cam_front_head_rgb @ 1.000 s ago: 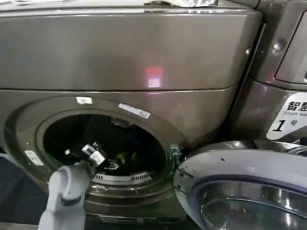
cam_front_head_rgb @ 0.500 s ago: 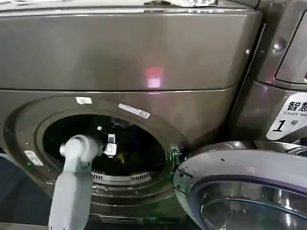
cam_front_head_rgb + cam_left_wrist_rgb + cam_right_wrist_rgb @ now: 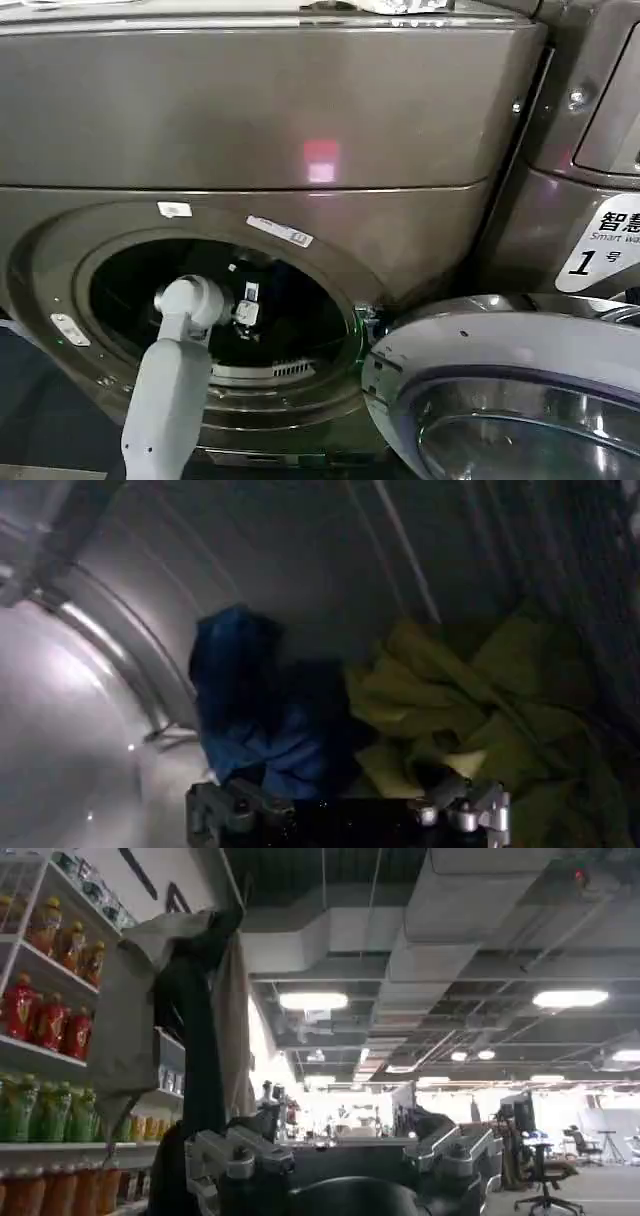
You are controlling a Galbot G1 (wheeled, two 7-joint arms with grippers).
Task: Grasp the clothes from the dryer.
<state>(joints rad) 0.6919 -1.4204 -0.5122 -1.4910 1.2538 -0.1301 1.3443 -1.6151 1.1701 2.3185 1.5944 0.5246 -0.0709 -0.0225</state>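
Note:
The dryer point(image 3: 270, 110) is the bronze-grey machine in front of me, its round porthole open on a dark drum. My left arm reaches through the porthole, and the left gripper point(image 3: 245, 306) is inside the drum. In the left wrist view the clothes lie just beyond that gripper point(image 3: 345, 818): a navy blue garment point(image 3: 250, 715) next to a yellow-green one point(image 3: 470, 715), both against the steel drum wall point(image 3: 90, 730). My right gripper point(image 3: 335, 1173) points up at a ceiling, away from the dryer. Beside it a greyish-white cloth point(image 3: 125, 1038) hangs on a dark upright piece.
The silver-rimmed glass door point(image 3: 500, 390) stands swung open at the lower right, close to the porthole's rim. A neighbouring grey machine point(image 3: 590, 120) with a white "1" sticker point(image 3: 600, 250) is on the right. The right wrist view has shelves of bottles point(image 3: 40, 1008).
My left arm has swung down and to the right, carrying the gripper from the porthole's lower lip deeper into the drum.

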